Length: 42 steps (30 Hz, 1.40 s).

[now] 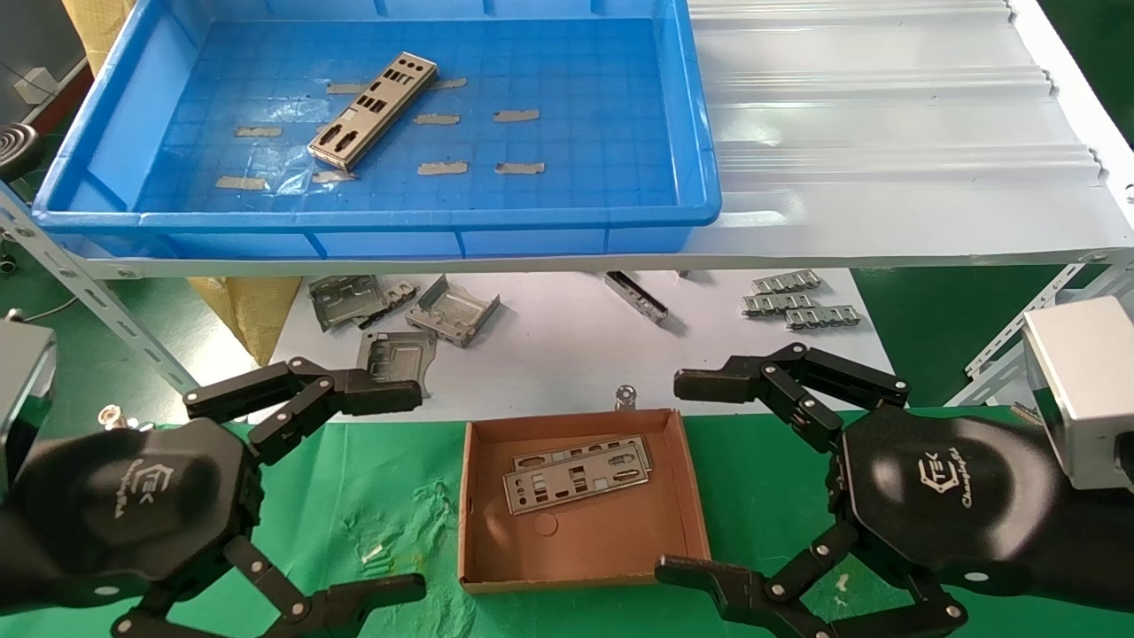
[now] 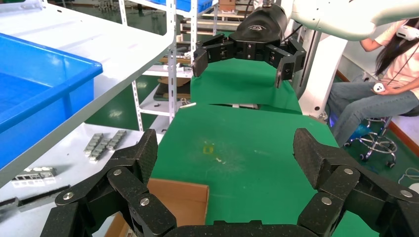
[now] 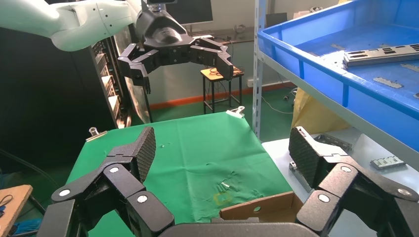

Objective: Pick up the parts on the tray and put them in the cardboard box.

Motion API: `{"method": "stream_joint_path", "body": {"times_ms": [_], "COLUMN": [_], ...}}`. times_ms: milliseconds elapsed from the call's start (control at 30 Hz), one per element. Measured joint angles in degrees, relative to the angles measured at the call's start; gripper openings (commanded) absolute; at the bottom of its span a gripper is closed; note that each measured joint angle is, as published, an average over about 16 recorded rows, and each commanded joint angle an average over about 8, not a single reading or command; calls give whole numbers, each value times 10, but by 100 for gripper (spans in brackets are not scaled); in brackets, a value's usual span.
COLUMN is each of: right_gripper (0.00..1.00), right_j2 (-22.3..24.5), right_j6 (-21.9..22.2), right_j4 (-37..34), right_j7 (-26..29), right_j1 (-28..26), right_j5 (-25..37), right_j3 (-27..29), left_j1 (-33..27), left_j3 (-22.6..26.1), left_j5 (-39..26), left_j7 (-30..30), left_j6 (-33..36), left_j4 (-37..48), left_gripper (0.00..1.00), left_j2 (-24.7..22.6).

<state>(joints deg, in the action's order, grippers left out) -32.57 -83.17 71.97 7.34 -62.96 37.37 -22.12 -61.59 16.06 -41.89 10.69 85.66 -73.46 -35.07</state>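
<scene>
One silver-grey part [image 1: 372,110] lies slantwise on the floor of the blue tray [image 1: 700,115] on the upper shelf; the right wrist view shows that part [image 3: 380,54] inside the tray [image 3: 316,69]. Two more parts [image 1: 578,474] lie stacked in the brown cardboard box [image 1: 691,505] on the green cloth. My left gripper [image 1: 403,492] hovers open to the left of the box, holding nothing. My right gripper [image 1: 678,474] hovers open to the right of the box, also holding nothing. In each wrist view a corner of the box [image 2: 190,200] [image 3: 262,207] shows between my own fingers.
Bent grey brackets [image 1: 403,315] and small ridged strips [image 1: 797,301] lie on the white sheet under the shelf. A white ribbed sheet [image 1: 886,106] covers the shelf right of the tray. Slotted shelf legs [image 1: 89,292] stand at both sides. A person [image 2: 380,94] sits beyond the table.
</scene>
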Motion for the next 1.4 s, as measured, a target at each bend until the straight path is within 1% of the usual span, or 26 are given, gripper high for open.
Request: {"method": "stream_joint_path", "body": {"times_ms": [1400], "right_gripper": [100], "right_j2": [0], "right_j6": [0], "right_j4": [0], "right_j7": [0], "right_j1": [0], "right_j5": [0], "right_j3": [0], "left_j1": [0], "left_j3": [0], "left_j5": [0], "left_j7": [0], "left_j6": [0], "left_j4": [0], "left_gripper": [100], "left_j2": [0]}}
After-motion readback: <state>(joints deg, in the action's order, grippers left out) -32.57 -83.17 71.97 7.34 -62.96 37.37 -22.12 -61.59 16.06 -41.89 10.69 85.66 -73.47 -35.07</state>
